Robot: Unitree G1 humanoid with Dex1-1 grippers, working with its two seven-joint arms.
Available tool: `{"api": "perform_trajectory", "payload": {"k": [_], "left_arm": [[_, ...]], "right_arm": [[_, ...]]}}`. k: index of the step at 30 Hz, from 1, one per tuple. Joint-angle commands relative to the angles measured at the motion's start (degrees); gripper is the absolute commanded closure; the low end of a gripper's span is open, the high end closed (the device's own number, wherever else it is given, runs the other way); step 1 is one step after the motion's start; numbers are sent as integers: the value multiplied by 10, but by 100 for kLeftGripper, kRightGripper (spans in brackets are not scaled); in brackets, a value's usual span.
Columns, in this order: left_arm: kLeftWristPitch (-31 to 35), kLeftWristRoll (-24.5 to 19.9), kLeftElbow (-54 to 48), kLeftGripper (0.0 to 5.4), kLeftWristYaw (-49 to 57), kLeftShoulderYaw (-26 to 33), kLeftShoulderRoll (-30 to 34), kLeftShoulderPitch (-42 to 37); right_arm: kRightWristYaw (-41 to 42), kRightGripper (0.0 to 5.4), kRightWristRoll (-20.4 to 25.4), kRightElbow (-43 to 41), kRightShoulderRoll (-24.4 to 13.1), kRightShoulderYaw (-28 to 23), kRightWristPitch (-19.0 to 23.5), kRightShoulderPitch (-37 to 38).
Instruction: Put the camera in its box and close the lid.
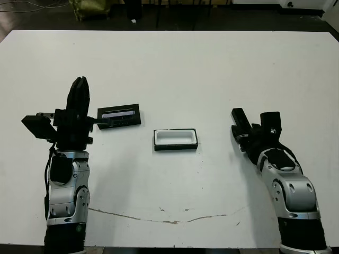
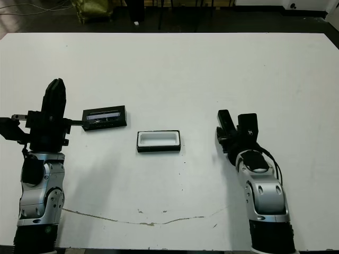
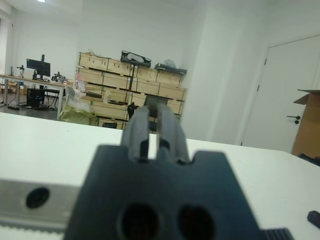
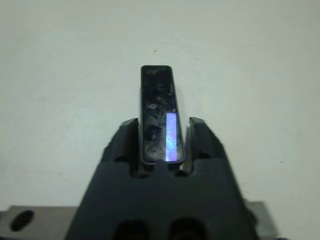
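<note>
White worktop [image 1: 212,69]: my right pincer [image 4: 162,137] grips the camera [image 4: 159,112]; left pincer [image 3: 152,131] clenched, empty; box [image 1: 176,139] between.

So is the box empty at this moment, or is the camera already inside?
Empty. The box shows only its white lining, and the camera sits between the right gripper's jaws.

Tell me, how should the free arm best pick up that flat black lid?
From above, I'd guess, fingers across its two long edges. The lid lies flat on the table beside the left gripper, so only its narrow width offers a grip.
</note>
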Motion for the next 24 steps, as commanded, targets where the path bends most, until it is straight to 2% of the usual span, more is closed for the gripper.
{"api": "perform_trajectory", "payload": {"k": [1, 3, 5, 17, 19, 24], "left_arm": [[5, 3, 5, 540, 2, 4, 8, 10], [3, 3, 7, 540, 0, 4, 9, 9], [6, -3, 7, 540, -2, 5, 9, 9], [15, -1, -2, 540, 4, 4, 7, 11], [14, -1, 0, 540, 4, 5, 8, 10], [9, 3, 3, 540, 3, 5, 9, 9]], "right_arm": [[6, 450, -4, 23, -4, 1, -15, 26], [9, 486, -3, 27, -6, 0, -25, 28], [5, 499, -3, 26, -3, -3, -20, 26], [4, 502, 1, 22, 1, -11, -32, 29], [16, 502, 11, 23, -1, -17, -54, 30], [53, 502, 33, -12, -26, -28, -45, 11]]}}
